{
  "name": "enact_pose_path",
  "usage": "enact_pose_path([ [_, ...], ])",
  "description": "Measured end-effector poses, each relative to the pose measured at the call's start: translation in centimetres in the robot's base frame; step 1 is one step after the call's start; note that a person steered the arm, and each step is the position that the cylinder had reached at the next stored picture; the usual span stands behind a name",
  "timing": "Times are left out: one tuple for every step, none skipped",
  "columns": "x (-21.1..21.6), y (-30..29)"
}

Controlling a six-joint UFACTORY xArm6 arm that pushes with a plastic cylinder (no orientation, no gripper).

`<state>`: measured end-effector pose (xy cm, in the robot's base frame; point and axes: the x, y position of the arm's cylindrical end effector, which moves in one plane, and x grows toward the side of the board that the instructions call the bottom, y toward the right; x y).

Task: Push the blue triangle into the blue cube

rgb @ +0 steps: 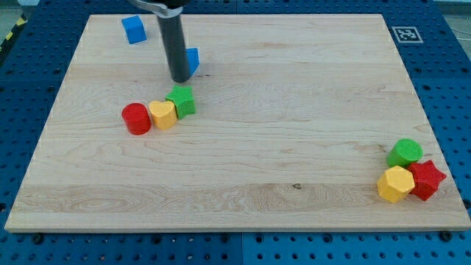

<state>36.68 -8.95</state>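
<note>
The blue cube (133, 29) sits near the view's top left of the wooden board (294, 110). The blue triangle (193, 61) lies to its lower right, partly hidden behind my dark rod. My tip (180, 79) rests on the board at the triangle's left side, touching or almost touching it. The cube is up and to the left of my tip, well apart from it.
A red cylinder (136, 118), a yellow block (163, 114) and a green star (181, 100) lie in a row just below my tip. A green cylinder (405, 153), a yellow hexagon (395, 184) and a red star (427, 179) cluster at the lower right corner.
</note>
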Motion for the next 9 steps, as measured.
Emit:
enact_pose_path([
  [0.0,1.7],
  [-1.9,2.1],
  [-2.6,2.1],
  [-3.8,2.1],
  [-5.0,1.1],
  [-5.2,-0.7],
  [-5.2,-2.7],
  [-6.4,-5.2],
  [-7.2,-4.9],
])
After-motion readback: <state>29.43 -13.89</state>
